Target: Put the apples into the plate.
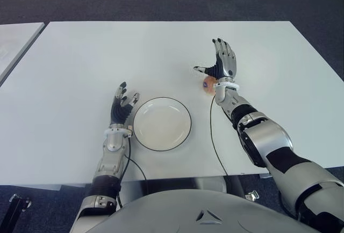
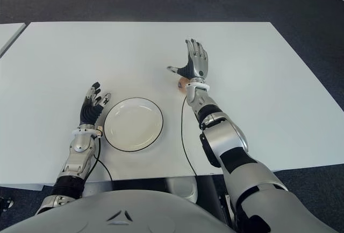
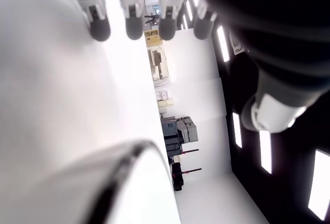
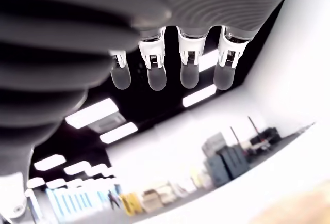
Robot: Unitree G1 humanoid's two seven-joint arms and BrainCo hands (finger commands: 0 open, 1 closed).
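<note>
Right hand (image 1: 223, 61) above the small reddish-orange apple (image 1: 207, 84), fingers spread wide, nothing held; apple on the white table (image 1: 80, 61) under the wrist, near the black-rimmed white round plate (image 1: 162, 123), right of it. Best bet: drop lower, wrap fingers fully before lifting. Left hand (image 1: 122, 106) loose & empty, left of plate.

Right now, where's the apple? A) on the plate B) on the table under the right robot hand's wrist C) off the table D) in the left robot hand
B: the apple sits on the table just under the wrist of the open right robot hand; the plate holds nothing, and the left robot hand, open beside the plate, holds nothing.
</note>
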